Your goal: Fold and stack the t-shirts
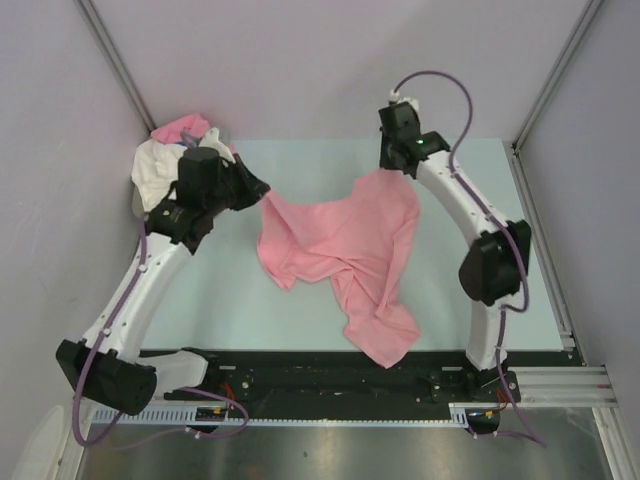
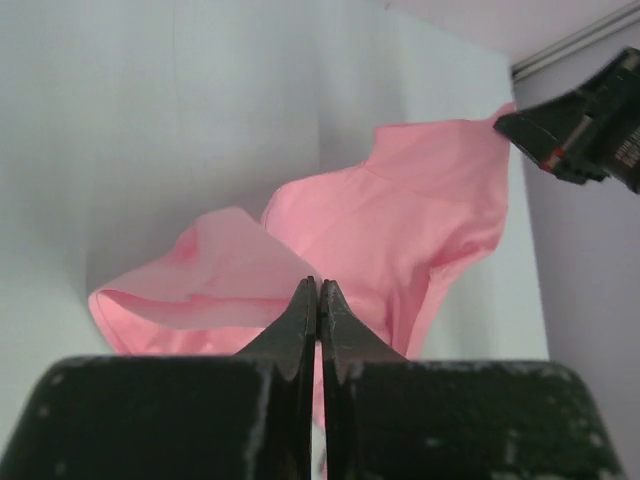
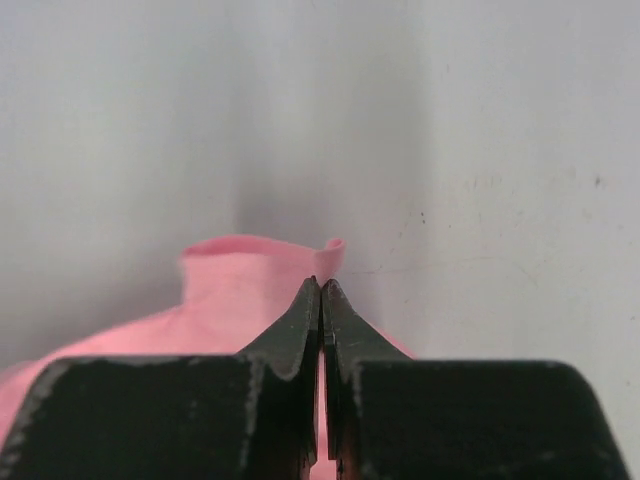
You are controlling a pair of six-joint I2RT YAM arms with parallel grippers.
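A light-pink t-shirt [image 1: 340, 250] hangs from both my grippers over the middle of the pale table, its lower part trailing toward the near edge. My left gripper [image 1: 262, 190] is shut on its upper left edge. In the left wrist view the jaws [image 2: 319, 285] are pressed together with pink cloth [image 2: 400, 210] pinched between them. My right gripper [image 1: 398, 172] is shut on the upper right corner. In the right wrist view a pink fold [image 3: 250, 280] rises just past the closed tips [image 3: 321, 285]. A white t-shirt [image 1: 155, 170] and another pink one [image 1: 182, 127] are heaped at the back left.
The heap of shirts sits right behind the left arm, against the left wall. Metal frame posts [image 1: 545, 90] run along the back corners. A black rail [image 1: 330, 375] carries both arm bases at the near edge. The right arm's wrist [image 2: 590, 125] shows in the left wrist view.
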